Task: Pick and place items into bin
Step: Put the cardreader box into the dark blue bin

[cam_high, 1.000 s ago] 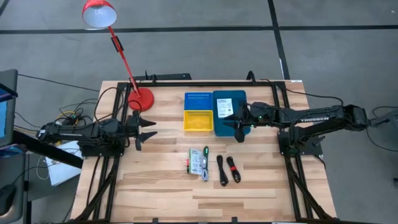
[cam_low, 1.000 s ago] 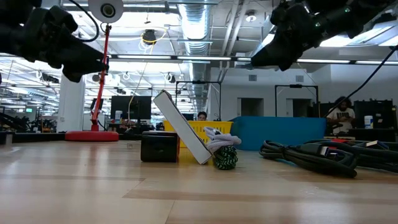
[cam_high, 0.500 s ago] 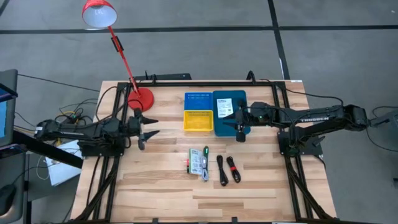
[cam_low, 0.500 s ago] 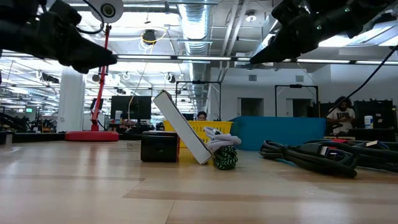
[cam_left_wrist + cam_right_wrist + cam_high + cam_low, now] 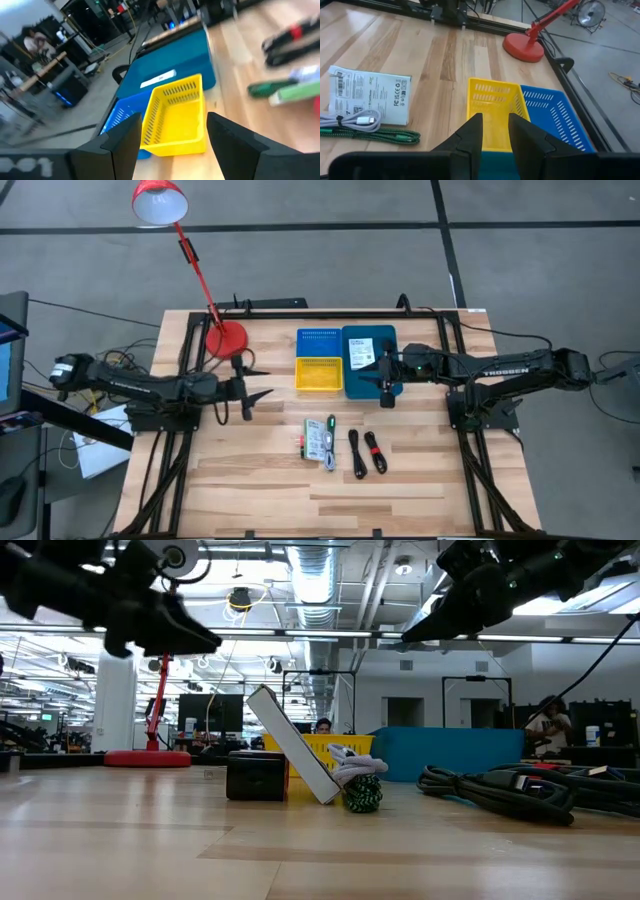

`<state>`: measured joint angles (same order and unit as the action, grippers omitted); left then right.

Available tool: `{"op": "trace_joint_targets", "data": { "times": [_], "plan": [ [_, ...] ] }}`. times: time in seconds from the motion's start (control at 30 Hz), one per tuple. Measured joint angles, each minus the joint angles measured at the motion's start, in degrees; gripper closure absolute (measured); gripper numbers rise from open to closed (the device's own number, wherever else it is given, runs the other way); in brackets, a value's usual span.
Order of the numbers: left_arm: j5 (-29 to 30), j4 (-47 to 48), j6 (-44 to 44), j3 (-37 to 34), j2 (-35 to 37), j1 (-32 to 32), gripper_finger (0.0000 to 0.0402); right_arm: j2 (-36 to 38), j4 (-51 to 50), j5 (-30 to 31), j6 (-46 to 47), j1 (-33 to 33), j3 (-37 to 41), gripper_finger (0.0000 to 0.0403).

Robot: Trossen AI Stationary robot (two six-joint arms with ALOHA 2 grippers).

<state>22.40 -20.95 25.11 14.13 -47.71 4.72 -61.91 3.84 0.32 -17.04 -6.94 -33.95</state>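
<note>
My left gripper (image 5: pixel 268 381) hangs open above bare table, left of the yellow bin (image 5: pixel 318 373); its wrist view looks between its fingers (image 5: pixel 173 120) at that bin. My right gripper (image 5: pixel 372 377) hovers over the teal bin (image 5: pixel 368 385), fingers a little apart (image 5: pixel 495 117), holding nothing. A white packet (image 5: pixel 360 349) lies flat in the teal bin. On the table nearer me lie a white printed packet (image 5: pixel 370 95), a bundled green-and-black cable with a pale one beside it, a small red-pink block (image 5: pixel 301 444) and two black cables, one with a red band (image 5: pixel 366 452).
A blue bin (image 5: pixel 318 341) sits behind the yellow one. A red desk lamp stands on its base (image 5: pixel 226 337) at the table's far left. Bare wood lies along the near edge. People show in the room beyond the table in the low view.
My left gripper has moved toward the table's right, closer to the yellow bin, staying open and above the table. The right arm and all items have kept still.
</note>
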Motion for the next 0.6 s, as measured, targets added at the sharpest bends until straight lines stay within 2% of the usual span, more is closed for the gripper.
{"op": "trace_joint_targets", "data": {
  "times": [0.3, 0.6],
  "plan": [
    [5.14, 1.17, 13.55, 8.46, -14.76, 2.47, 0.0187, 0.0, -0.17, 0.0, -0.07, -0.02, 0.0, 0.0316],
    [9.53, 8.79, 22.23, 16.05, -23.26, 5.5, 0.0187, 0.0, -0.39, 0.0, -0.11, 0.0, 0.0, 0.0316]
  ]
}}
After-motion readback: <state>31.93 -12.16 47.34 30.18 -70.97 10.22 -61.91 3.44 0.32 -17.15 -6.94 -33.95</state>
